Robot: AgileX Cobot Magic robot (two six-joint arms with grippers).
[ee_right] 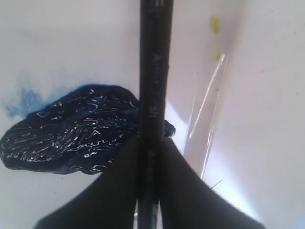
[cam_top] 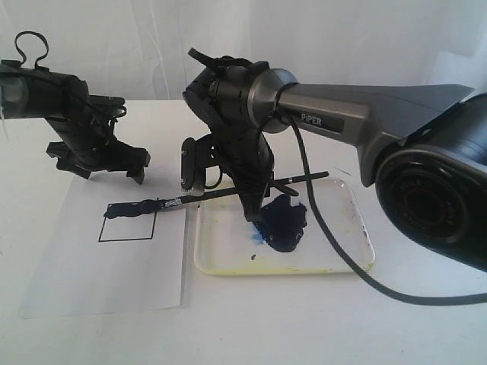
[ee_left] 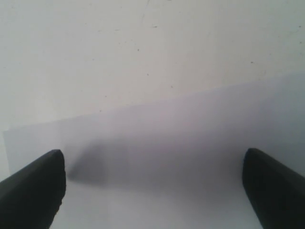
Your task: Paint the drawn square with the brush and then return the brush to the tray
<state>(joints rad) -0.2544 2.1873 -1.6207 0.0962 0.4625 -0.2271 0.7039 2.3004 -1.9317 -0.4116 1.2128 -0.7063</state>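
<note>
Black and slender, the brush is pinched mid-handle by the right pincer, its soaked bristles reaching well away from the grip onto the top line of the thin-outlined square. Glossy, wrinkled blue paint pools just under that pincer in the shallow translucent tray. Left pincer gapes wide and empty above smooth white paper.

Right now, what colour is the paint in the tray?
The paint is dark blue, nearly black; clearest in right wrist view.

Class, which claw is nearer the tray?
Right. The right claw grips the brush directly above the tray; the left claw hovers open over the paper, beside the tray.
</note>
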